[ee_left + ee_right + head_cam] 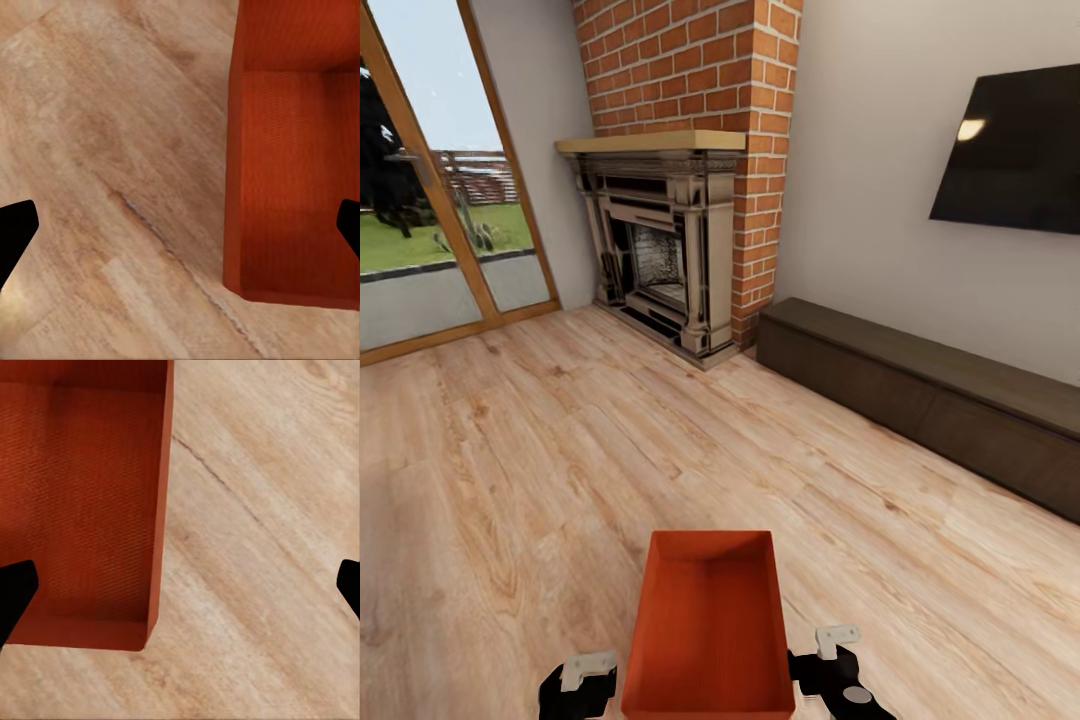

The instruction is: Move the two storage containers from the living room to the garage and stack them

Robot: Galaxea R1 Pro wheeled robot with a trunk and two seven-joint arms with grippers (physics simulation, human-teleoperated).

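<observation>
On the wood-plank floor (560,450), one orange-red storage container (710,630) sat between the left gripper (180,232) and right gripper (180,589), both with fingers spread wide apart.

Daylight is coming through a tall wood-framed glass door (430,200) onto a light wood-plank floor (540,450). A red-brick chimney (700,70) is rising above an ornate fireplace (660,250) in the corner. A black TV (1015,150) is hanging on the pale wall (860,170) above a long, low dark-brown cabinet (930,400).
</observation>
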